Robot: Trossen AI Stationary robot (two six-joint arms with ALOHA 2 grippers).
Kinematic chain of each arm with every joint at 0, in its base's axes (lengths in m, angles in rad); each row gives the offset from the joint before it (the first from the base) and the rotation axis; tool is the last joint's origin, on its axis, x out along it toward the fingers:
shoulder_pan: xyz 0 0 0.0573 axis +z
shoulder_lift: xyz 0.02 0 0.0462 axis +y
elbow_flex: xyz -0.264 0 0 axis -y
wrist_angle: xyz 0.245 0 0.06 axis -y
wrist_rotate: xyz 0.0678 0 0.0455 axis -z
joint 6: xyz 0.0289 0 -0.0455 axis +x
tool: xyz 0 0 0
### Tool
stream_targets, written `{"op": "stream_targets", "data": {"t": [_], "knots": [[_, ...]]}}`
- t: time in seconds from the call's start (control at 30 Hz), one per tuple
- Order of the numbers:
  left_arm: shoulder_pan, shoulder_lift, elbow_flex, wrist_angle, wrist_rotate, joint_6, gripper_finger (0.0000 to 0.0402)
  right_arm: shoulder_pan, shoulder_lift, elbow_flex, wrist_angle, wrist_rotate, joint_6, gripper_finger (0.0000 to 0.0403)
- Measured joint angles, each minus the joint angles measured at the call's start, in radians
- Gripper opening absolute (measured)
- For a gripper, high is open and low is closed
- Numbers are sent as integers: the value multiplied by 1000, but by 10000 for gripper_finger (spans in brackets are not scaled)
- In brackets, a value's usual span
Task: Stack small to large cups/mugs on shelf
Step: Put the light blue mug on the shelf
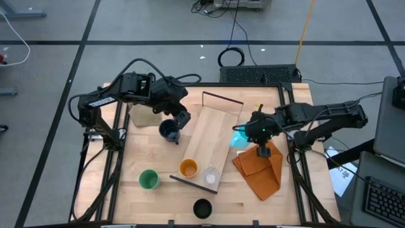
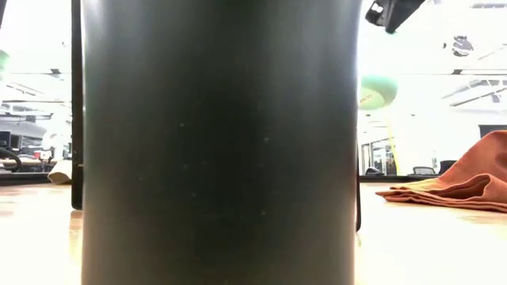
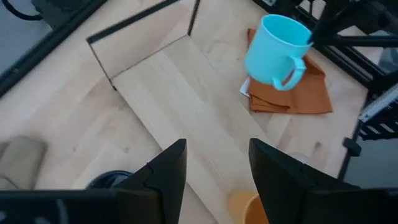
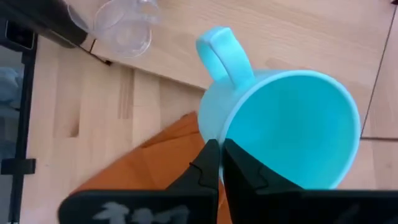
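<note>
The shelf point(image 1: 205, 142) is a light-wood board lying slantwise on the table. An orange cup point(image 1: 188, 168) and a clear cup point(image 1: 211, 176) stand on its near end. My right gripper point(image 4: 222, 163) is shut on the light-blue mug point(image 1: 238, 139), which hangs in the air by the shelf's right edge. My left gripper point(image 3: 217, 168) stands open with nothing between its fingers, above the dark navy mug point(image 1: 168, 131), which stands left of the shelf. A green cup point(image 1: 149, 179) and a black cup point(image 1: 202, 208) stand near the front edge. My right gripper holds the light-blue mug by its rim point(image 4: 225, 142), on the side next to the handle point(image 4: 221, 53). One finger is inside the mug and one outside, coming from above at a slant. The mug is lifted clear and tilted, its mouth turned toward the gripper.
An orange cloth point(image 1: 261, 168) lies crumpled to the right of the shelf, under the lifted mug. A tan cloth point(image 1: 142, 115) lies at the far left. In the low view the black cup point(image 2: 218, 142) fills most of the picture.
</note>
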Motion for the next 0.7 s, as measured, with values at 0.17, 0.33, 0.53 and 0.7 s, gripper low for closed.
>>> {"op": "stream_targets", "data": {"t": [0.17, 0.33, 0.53, 0.7], "knots": [[-4, 0, 0, 0, 2, -36, 175, 4, 71, 92, 15, 37, -13, 0], [-19, 0, 0, 4, 1, -67, 175, -1, 120, 203, 53, 66, -37, 0], [-46, 0, 0, 86, 8, -68, 175, -14, 164, 284, 77, 67, -50, 0], [-77, 0, 0, 207, 83, -49, 175, -21, 173, 292, 131, 67, -27, 0]]}}
